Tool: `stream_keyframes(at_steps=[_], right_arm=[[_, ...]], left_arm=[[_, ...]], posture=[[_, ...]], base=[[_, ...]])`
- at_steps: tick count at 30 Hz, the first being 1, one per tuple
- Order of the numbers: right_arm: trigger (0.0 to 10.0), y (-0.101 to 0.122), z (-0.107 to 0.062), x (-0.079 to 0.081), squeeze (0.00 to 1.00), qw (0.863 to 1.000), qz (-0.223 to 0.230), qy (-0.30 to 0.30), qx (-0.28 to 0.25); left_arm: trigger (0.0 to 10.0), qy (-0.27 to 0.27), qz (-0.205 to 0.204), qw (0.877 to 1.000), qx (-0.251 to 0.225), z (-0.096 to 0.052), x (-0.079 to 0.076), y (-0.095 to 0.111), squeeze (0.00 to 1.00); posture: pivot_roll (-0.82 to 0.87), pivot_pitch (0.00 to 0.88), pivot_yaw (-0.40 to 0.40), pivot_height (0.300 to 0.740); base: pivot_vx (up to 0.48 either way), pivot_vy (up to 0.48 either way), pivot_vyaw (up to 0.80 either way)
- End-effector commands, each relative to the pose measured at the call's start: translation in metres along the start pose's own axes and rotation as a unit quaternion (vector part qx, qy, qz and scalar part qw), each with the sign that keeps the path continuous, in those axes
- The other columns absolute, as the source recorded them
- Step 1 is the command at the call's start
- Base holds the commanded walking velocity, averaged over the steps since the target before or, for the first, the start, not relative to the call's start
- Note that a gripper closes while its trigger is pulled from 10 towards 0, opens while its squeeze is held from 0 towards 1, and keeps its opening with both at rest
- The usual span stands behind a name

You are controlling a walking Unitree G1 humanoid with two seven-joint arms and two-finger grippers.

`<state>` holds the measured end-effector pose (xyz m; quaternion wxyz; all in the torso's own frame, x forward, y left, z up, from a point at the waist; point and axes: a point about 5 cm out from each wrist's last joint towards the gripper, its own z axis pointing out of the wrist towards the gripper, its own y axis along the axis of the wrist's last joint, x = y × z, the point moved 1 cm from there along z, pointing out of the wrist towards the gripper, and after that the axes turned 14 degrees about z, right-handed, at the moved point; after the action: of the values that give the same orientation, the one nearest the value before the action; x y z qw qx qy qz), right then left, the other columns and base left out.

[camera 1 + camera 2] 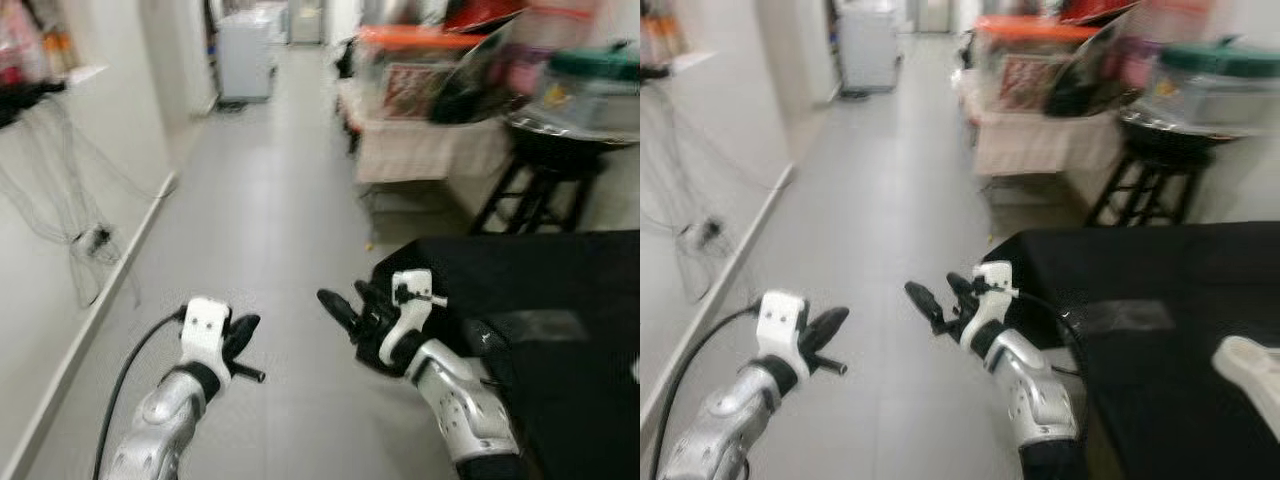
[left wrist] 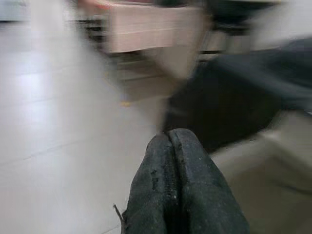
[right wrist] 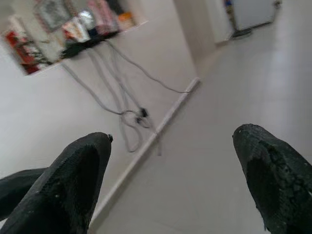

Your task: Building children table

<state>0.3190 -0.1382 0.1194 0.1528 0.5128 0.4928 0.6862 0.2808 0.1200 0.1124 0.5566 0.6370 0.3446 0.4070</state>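
Both my grippers held out over grey floor, nothing in them.
My left gripper (image 2: 168,146) is clenched; my right gripper (image 3: 170,161) is spread wide. A white part (image 1: 1250,375) lies on the black cloth (image 1: 1160,300), right of it.

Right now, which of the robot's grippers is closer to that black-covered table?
The right. The right gripper is open and hangs just off the near corner of the black-covered table, which stands on the robot's right. The left gripper is shut and sits farther left, over the bare floor.
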Motion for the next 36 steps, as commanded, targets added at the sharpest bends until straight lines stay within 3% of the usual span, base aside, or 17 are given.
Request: stream_keyframes(at_steps=[1,24,36], right_arm=[[10.0,-0.0019,0.0056,0.0084,0.00,1.000,0.007,0.017,0.000],[10.0,0.0007,0.0056,0.0117,0.00,0.999,0.003,0.031,-0.008],[10.0,0.0005,0.0059,0.0123,0.00,0.999,0.003,0.034,-0.009]], left_arm=[[10.0,0.010,0.007,1.000,0.003,-0.0028,0.0069,0.0002,0.00],[10.0,0.002,-0.004,1.000,-0.008,-0.0027,0.0071,0.0038,0.00],[10.0,-0.011,-0.011,1.000,-0.013,-0.0029,0.0055,0.0043,0.00]], posture=[[-0.03,0.000,-0.037,0.740],[-0.03,0.000,-0.037,0.740],[-0.02,0.000,-0.037,0.740]], base=[[0.398,0.000,-0.80],[0.321,0.000,-0.80],[0.000,0.000,-0.80]])
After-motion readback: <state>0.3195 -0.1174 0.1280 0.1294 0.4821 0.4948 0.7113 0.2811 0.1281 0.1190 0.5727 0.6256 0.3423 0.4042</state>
